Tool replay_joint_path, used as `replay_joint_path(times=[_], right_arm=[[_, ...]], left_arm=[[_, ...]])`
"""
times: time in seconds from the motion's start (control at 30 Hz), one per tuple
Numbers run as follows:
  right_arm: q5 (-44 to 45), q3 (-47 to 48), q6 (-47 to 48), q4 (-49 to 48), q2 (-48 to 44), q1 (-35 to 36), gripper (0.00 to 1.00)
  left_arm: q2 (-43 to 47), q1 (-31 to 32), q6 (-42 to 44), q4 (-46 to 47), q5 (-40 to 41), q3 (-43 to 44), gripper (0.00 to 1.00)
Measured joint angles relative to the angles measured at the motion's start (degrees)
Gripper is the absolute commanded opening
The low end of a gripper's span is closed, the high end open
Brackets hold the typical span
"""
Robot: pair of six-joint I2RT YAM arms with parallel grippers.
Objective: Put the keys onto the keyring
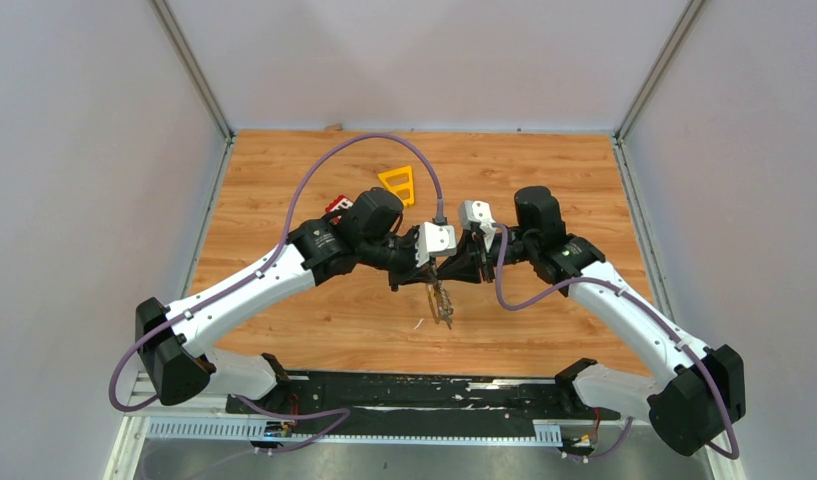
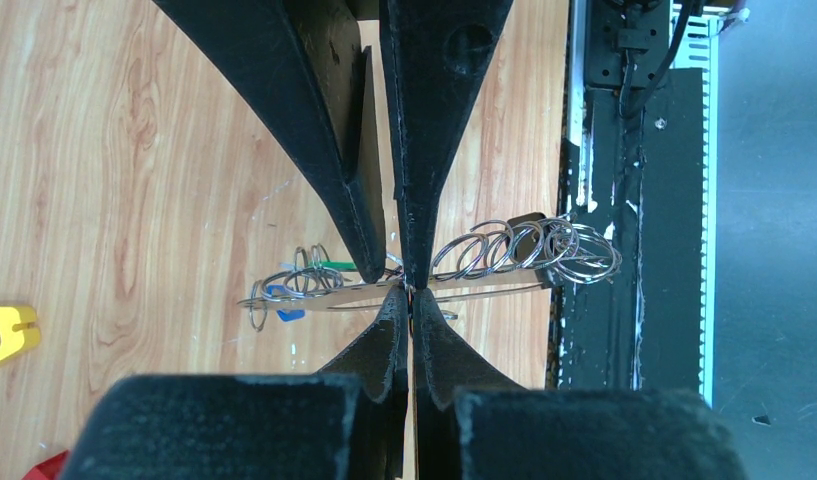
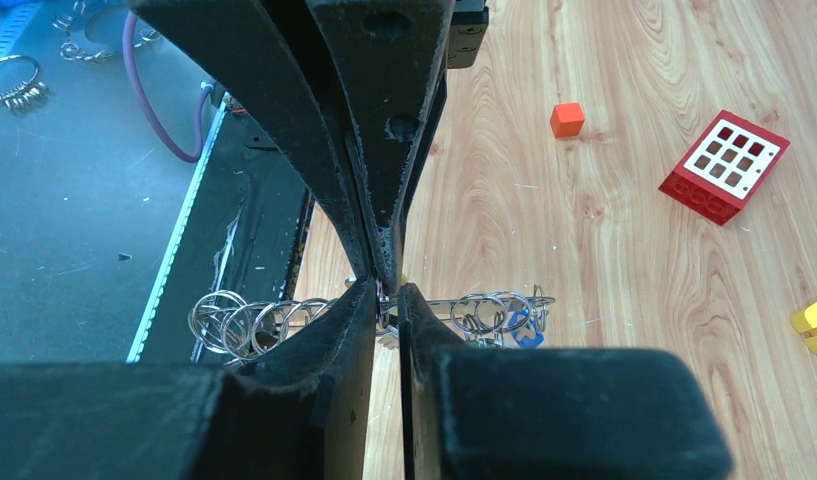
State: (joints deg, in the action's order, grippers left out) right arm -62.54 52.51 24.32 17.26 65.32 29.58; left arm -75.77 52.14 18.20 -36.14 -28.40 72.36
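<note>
The grey keyring (image 1: pixel 442 303) hangs above the table between both grippers, its flat bar (image 2: pixel 334 297) level in the wrist views. Many small wire rings hang on it, with a blue tag (image 2: pixel 289 315) and a green one (image 2: pixel 334 265) at the other end. My left gripper (image 2: pixel 411 292) is shut on the bar's middle. My right gripper (image 3: pixel 387 292) meets it from the opposite side. Its jaws stand a little apart around the bar (image 3: pixel 454 300), with a small ring and a silver key in the gap. More rings (image 3: pixel 239 320) and the blue tag (image 3: pixel 527 338) flank it.
A yellow triangular frame (image 1: pixel 399 183) and a red brick (image 1: pixel 336 207) lie behind the left arm. An orange block (image 3: pixel 567 119) sits near the red brick (image 3: pixel 724 165). The black base rail (image 2: pixel 634 300) runs along the near edge, and spare rings (image 3: pixel 14 80) lie on the metal beyond it.
</note>
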Motion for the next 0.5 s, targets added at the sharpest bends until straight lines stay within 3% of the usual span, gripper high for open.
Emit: replay_joint_path(times=[0.5], right_arm=[[-0.35,0.0,0.46,0.02,0.22,0.39,0.14]], left_arm=[[0.0,0.0,-0.35,-0.26,-0.02,-0.02,0.0]])
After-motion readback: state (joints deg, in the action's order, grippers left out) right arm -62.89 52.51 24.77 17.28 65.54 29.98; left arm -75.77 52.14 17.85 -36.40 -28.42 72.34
